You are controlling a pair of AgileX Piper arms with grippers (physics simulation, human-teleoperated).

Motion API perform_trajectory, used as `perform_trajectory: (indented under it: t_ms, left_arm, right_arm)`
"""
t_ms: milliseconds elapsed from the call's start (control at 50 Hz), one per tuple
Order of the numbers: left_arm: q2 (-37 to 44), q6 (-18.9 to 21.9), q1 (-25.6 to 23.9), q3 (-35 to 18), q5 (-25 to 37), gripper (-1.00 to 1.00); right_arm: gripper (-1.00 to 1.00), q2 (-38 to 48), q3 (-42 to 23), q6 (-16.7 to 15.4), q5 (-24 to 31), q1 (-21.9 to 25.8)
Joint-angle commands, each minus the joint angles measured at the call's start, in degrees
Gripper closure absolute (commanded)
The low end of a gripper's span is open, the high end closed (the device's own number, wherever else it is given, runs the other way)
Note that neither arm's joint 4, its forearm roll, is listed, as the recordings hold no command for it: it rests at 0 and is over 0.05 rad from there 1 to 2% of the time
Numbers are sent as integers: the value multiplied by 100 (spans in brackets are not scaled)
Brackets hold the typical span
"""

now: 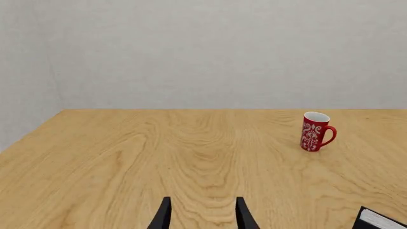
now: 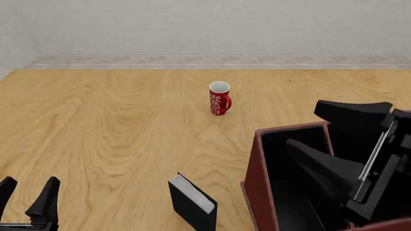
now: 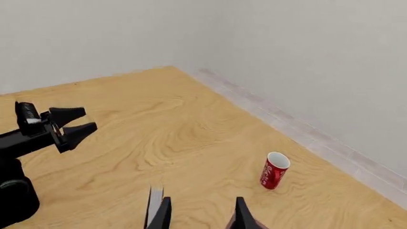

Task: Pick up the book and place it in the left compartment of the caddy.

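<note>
The book (image 2: 191, 201) stands upright on the wood table (image 2: 115, 134), close to the near edge, roughly mid-width — black cover, white page edges facing up and back. It's just left of the caddy (image 2: 257, 183), a small gap between them, not touching. In the left wrist view only a corner of the book (image 1: 380, 220) shows.

The caddy sits at the near right corner, red-brown wall toward the book, black inside. The left compartment (image 2: 286, 159) is the bay just behind that wall; much of the interior is blocked by the right arm, so can't tell what's in it.

Left gripper (image 2: 27, 202) hovers near the near-left corner, well apart from the book, fingers spread w/ a clear gap, nothing between them. Same in its wrist view (image 1: 200, 214) — open gap, bare wood beyond.

Right gripper (image 3: 199, 214) is up over the caddy area; its two fingertips show apart w/ nothing held. In the front view the tips themselves are hard to pick out from the dark arm.

Red mug (image 2: 219, 98) w/ white pattern stands upright mid-table, toward the far edge, well apart from book and caddy; handle on its right.
</note>
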Motion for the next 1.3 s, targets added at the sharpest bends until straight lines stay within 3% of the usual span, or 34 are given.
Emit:
perform_trajectory:
  t_ms: [20, 240, 500, 620, 800, 860, 1300]
  left_arm:
    - [0, 0, 0, 0, 0, -100]
    - [0, 0, 0, 0, 0, -100]
    - [0, 0, 0, 0, 0, -100]
    - [0, 0, 0, 0, 0, -100]
    - [0, 0, 0, 0, 0, -100]
    - [0, 0, 0, 0, 0, -100]
    - [0, 0, 0, 0, 0, -100]
  right_arm:
    - [-100, 622, -280, -378, 215, 541]
    - [-100, 1049, -599, -484, 426, 796]
    - [-100, 1460, -967, -372, 756, 1043]
    - [-100, 1720, -1190, -643, 1038, 1132]
    - [-100, 2048, -1548, -590, 1412, 1142]
    - [-100, 2167, -1516, -714, 1477, 1113]
    - [-100, 2681, -1982, -329, 2063, 1143]
